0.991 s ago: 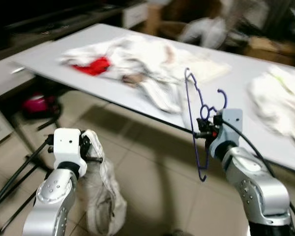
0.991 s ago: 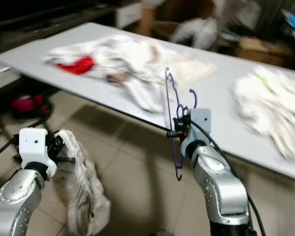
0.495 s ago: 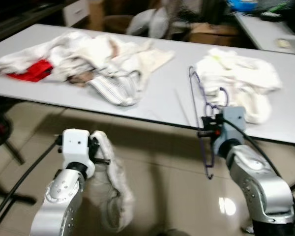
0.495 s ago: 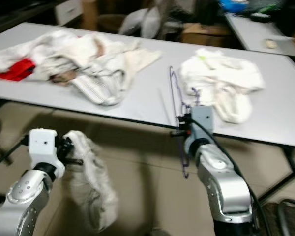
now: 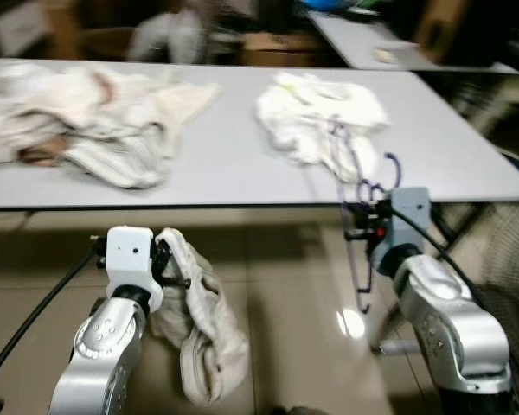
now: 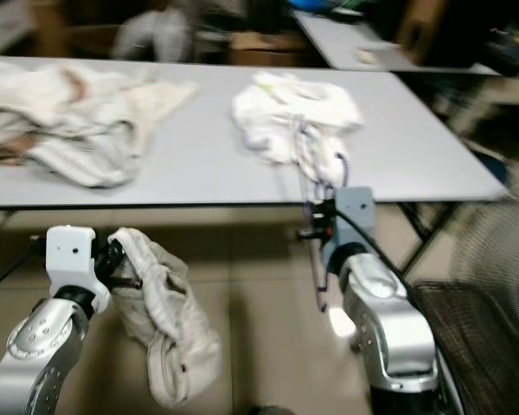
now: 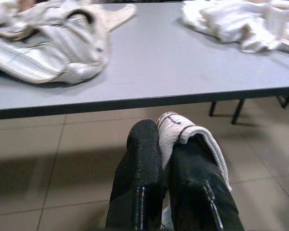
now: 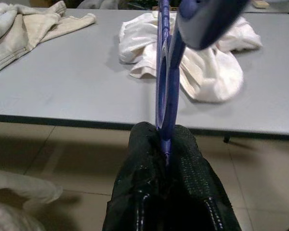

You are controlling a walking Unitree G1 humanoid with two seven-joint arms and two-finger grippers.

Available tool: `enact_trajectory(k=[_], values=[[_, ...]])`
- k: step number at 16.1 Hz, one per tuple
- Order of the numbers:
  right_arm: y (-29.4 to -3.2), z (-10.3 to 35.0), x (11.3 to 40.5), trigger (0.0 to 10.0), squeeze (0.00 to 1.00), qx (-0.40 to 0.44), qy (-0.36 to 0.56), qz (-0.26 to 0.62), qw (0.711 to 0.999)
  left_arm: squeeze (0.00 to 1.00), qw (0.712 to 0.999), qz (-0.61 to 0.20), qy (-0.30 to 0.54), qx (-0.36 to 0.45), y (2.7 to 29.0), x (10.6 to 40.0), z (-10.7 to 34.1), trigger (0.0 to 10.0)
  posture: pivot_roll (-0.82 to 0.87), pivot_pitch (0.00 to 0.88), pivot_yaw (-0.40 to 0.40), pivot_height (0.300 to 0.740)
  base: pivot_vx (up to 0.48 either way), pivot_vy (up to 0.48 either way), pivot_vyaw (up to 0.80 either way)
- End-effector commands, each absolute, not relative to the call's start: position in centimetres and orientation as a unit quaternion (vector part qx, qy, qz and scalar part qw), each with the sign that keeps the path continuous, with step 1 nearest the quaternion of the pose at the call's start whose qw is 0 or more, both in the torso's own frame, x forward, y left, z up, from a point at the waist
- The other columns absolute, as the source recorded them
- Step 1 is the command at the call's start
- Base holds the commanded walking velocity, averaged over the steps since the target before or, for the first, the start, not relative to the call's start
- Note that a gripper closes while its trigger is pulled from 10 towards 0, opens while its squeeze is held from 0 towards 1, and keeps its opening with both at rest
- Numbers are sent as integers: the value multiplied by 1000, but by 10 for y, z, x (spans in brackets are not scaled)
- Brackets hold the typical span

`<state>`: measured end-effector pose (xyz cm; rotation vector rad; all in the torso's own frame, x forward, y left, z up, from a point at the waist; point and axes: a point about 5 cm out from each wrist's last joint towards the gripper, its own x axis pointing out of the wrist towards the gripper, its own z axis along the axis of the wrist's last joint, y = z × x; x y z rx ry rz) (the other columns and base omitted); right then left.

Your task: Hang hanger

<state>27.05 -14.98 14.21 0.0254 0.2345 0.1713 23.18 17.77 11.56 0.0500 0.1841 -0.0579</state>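
Note:
A thin purple hanger point(image 5: 353, 186) stands upright in front of the table edge, hook point(image 5: 391, 167) to the right. My right gripper point(image 5: 360, 233) is shut on its frame; in the right wrist view the hanger point(image 8: 163, 72) rises from between the closed black fingers point(image 8: 143, 159). My left gripper point(image 5: 175, 270) is low on the left, shut on a cream garment point(image 5: 201, 333) that hangs down toward the tiled floor. The left wrist view has a fold of the garment point(image 7: 177, 132) pinched between the fingers point(image 7: 144, 154).
A long grey table point(image 5: 233, 169) runs across in front of me, carrying a white clothes pile point(image 5: 320, 111) and a striped cream heap point(image 5: 86, 117). A dark wire basket point(image 6: 480, 346) stands at the lower right. A second table point(image 5: 372, 39) is behind.
The camera has swung to the right, so the table and its piles slid left and the red cloth left the picture. Both grippers keep their hold.

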Motion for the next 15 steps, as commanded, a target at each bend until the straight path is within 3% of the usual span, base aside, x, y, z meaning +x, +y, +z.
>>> enact_trajectory(k=[1,4,11,15], values=[[-153,144,270,10000,0,0,108,83,991,0,998,-35,53,30,171,235,129,10000,-49,0,-10,740,0,-480,0],[-152,146,272,10000,0,-22,107,98,989,0,997,-40,54,32,167,235,127,10000,-61,0,-2,740,0,-467,0],[-149,153,273,10000,0,-40,87,165,982,0,999,-40,10,27,166,243,140,10000,-76,0,-10,740,0,0,0],[-153,160,276,10000,0,-56,71,190,978,0,999,-37,-6,28,172,253,150,10000,-79,0,-8,740,290,0,-747]])
